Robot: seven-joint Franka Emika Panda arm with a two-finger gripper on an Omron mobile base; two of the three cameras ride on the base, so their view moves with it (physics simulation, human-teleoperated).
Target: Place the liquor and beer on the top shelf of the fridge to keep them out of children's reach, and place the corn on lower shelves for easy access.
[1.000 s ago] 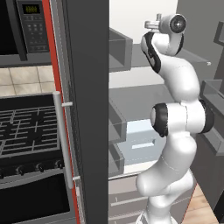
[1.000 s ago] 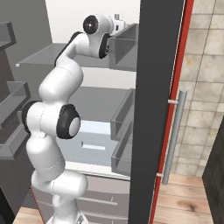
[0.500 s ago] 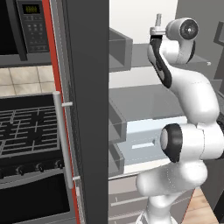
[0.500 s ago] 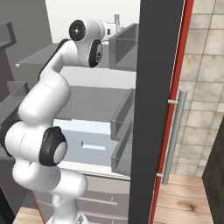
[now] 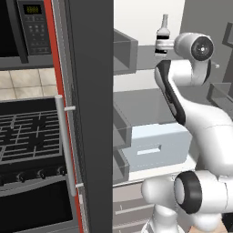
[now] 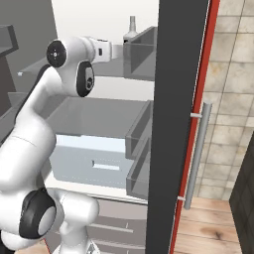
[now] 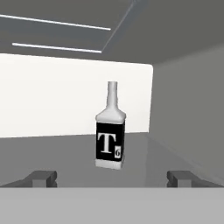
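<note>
The liquor (image 7: 110, 131), a pale bottle with a black T label, stands upright on the top shelf (image 7: 61, 153) of the fridge (image 5: 91, 113). It stands free, a short way ahead of my gripper (image 7: 111, 177). The two fingertips (image 7: 41, 177) are spread wide with nothing between them. In the base views the liquor (image 5: 163, 38) (image 6: 131, 32) stands just beyond my hand, which points into the fridge (image 6: 173, 124) at top-shelf height. The beer and the corn are out of view.
Below the top shelf are a lower shelf (image 5: 145, 104) and a white drawer (image 5: 154, 145) (image 6: 94, 161). Grey door bins (image 5: 125, 50) (image 6: 141, 47) flank the opening. A black oven (image 5: 27, 132) with a microwave (image 5: 27, 27) stands to the fridge's left.
My hand has drawn back and slightly down from the liquor, which stays upright on the top shelf. The elbow has swung lower and outward.
</note>
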